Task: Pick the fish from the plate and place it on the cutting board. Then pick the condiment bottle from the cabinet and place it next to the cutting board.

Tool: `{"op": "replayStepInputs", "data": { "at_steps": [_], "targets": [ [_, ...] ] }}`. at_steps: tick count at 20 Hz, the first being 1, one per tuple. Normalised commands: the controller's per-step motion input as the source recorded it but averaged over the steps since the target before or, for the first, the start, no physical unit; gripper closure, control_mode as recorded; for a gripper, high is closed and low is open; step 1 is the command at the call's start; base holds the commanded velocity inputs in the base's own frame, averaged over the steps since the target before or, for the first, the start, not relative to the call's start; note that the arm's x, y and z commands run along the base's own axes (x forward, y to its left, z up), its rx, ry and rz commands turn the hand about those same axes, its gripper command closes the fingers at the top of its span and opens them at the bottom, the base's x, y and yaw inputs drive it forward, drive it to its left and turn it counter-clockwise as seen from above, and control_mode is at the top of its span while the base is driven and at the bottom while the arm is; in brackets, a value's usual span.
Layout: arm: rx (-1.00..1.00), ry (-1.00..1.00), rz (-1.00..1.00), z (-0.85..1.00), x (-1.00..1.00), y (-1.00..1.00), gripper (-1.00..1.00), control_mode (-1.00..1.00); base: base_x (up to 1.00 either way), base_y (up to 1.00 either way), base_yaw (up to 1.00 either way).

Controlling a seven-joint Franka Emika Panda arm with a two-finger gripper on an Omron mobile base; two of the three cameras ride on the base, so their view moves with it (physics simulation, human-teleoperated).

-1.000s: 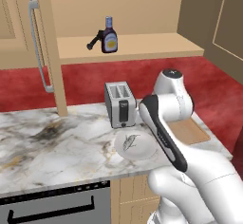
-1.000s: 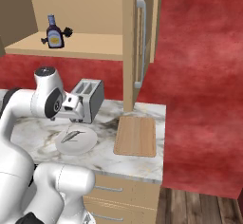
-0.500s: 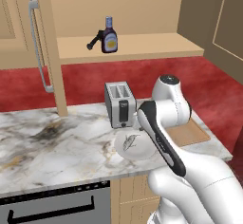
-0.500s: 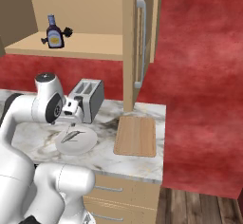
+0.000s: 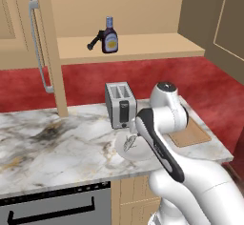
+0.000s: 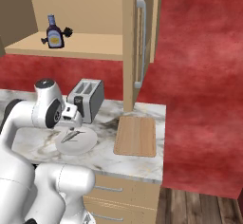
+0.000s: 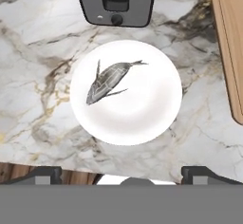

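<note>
Directly below open gripper [image 7: 121, 173]: fish [image 7: 108, 81], on plate [image 7: 152, 109].

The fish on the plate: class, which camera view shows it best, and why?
The hand view: it looks straight down on the fish, whole and unobstructed on the white plate. The right base view shows it small and side-on; in the left base view the arm partly crowds it.

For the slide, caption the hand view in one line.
Open gripper looks straight down on the fish lying on the plate, toaster beyond, cutting board at the edge.
</note>
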Motion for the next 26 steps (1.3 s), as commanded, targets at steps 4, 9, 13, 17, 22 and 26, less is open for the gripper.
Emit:
{"op": "replayStepInputs", "data": {
  "at_steps": [4, 9, 13, 17, 22, 26],
  "targets": [
    [0.0, -0.01, 0.0, -0.18, 0.0, 0.1, -1.0, -1.0, 0.0, 0.0, 0.0],
    [0.0, -0.02, 0.0, -0.14, 0.03, 0.06, -1.0, -1.0, 0.0, 0.0, 0.0],
    [0.0, -0.02, 0.0, -0.1, 0.11, 0.0, -1.0, -1.0, 0.0, 0.0, 0.0],
    [0.0, -0.04, 0.0, -0.13, 0.17, 0.01, -1.0, -1.0, 0.0, 0.0, 0.0],
    [0.0, -0.04, 0.0, -0.16, 0.17, 0.05, -1.0, -1.0, 0.0, 0.0, 0.0],
    [0.0, 0.0, 0.0, -0.15, 0.08, 0.1, -1.0, -1.0, 0.0, 0.0, 0.0]
  ]
}}
